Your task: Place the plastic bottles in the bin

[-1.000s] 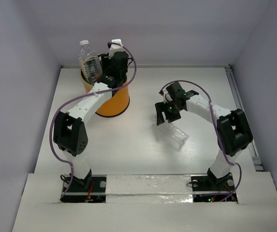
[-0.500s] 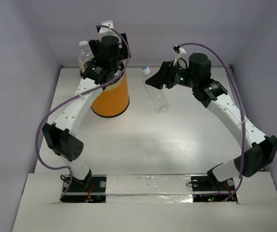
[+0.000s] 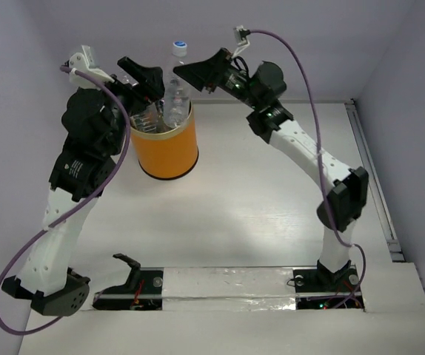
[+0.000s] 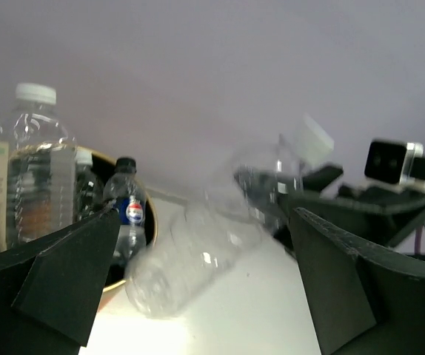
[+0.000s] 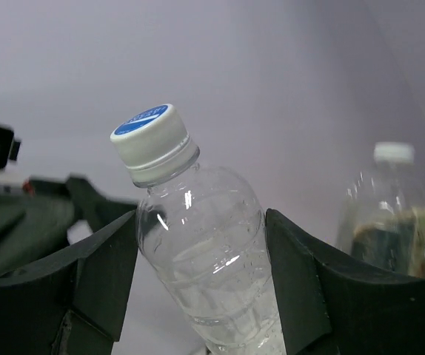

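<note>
The clear ribbed plastic bottle with the blue-and-white cap [image 3: 175, 83] hangs beside the orange cylindrical bin with gold rim [image 3: 169, 151], which sits at 11 o'clock on the white table [image 3: 272, 214]. The right gripper [image 5: 201, 244] presses its fingers on the bottle's body from both sides, below the shoulder. The left gripper [image 4: 205, 214], at the bin's 10 o'clock, has its fingers wide apart, holding nothing. The bottle looks empty, so it is probably light, thin-walled and slick. A gentle mid-body hold suits it, since it may dent. Its long axis is clearly tilted, cap up and base toward the bin.
</note>
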Robot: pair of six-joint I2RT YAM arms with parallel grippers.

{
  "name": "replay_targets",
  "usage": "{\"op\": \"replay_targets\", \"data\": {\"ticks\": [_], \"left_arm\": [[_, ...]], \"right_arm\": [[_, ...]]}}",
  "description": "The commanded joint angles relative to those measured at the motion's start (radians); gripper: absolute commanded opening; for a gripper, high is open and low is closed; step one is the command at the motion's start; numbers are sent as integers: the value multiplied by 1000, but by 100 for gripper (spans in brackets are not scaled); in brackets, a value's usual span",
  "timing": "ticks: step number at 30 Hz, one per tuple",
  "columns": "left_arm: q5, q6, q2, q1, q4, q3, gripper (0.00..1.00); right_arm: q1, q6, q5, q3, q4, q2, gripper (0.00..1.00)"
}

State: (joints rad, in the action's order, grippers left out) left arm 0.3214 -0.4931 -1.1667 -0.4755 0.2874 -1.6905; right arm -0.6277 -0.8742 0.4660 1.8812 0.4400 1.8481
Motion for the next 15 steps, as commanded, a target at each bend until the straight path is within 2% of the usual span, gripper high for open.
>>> {"op": "replay_targets", "data": {"ticks": [1,2,5,7,8,13,15], "left_arm": [[-7,-62,18,5,50,54,97],[-5,-62,41,5,73,61,97],[17,-50,68,5,125,64,97],[36,-42,84,5,150,69,97],[41,-39,100,5,153,78,97],[56,-33,134,5,159,121,98],[53,-33,139,5,157,134,98]], "right_arm": [[-49,12,-141,237,77,126,63],[-49,58,-156,368,44,213,63],[-70,139,-208,554,-84,359,62],[-89,199,-262,562,-166,396,61],[-89,242,-268,537,-178,402,61],[-150,363,-360,164,-127,323,60],[-161,380,-386,110,-115,306,60]]}}
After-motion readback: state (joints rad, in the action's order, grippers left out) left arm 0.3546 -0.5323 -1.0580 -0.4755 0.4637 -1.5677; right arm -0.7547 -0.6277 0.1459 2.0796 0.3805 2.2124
